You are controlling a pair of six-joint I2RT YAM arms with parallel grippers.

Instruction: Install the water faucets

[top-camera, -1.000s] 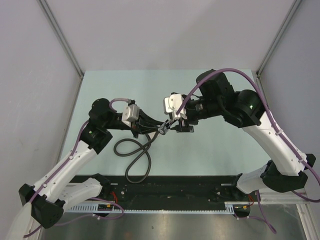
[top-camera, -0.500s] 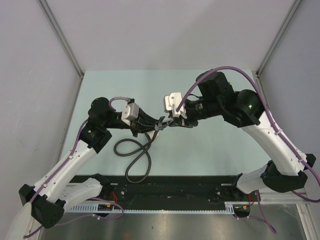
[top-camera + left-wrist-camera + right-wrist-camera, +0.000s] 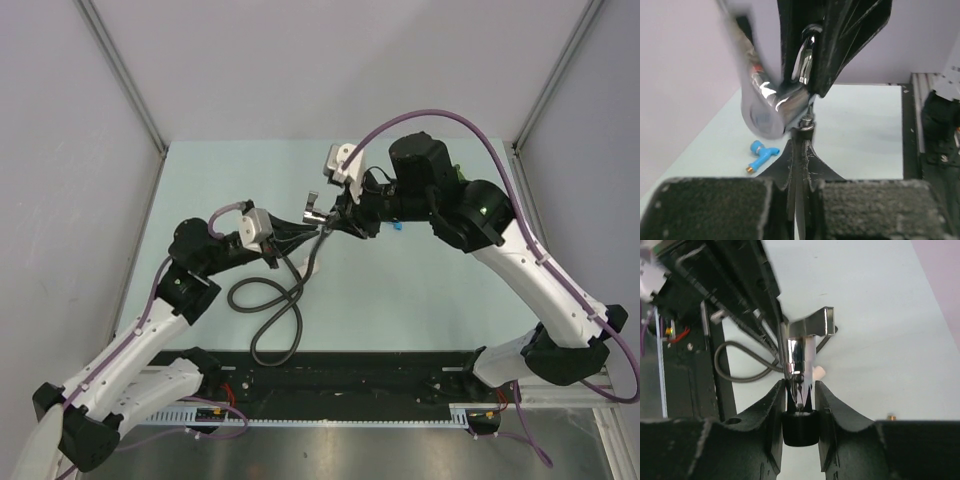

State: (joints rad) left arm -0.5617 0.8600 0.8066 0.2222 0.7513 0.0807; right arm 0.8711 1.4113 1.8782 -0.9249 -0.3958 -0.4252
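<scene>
The chrome water faucet (image 3: 314,209) hangs in the air between my two grippers above the table's middle. My right gripper (image 3: 332,222) is shut on it: in the right wrist view (image 3: 800,392) the jaws clamp its black base (image 3: 800,428), with the chrome body (image 3: 803,356) and flat handle (image 3: 819,323) beyond. My left gripper (image 3: 306,236) is shut on the end of the black flexible hose (image 3: 268,303). In the left wrist view (image 3: 801,146) the hose's end nut (image 3: 808,123) touches the underside of the faucet (image 3: 782,97).
The hose lies in loops on the green table (image 3: 430,290) in front of the left arm. A white elbow fitting (image 3: 308,269) lies under the grippers. A small blue fitting (image 3: 758,154) lies on the table, also in the top view (image 3: 398,225). A black rail (image 3: 350,372) runs along the near edge.
Both grippers have moved away from me with the faucet and hose end. The right wrist has turned, so the faucet's handle now stands up to the left.
</scene>
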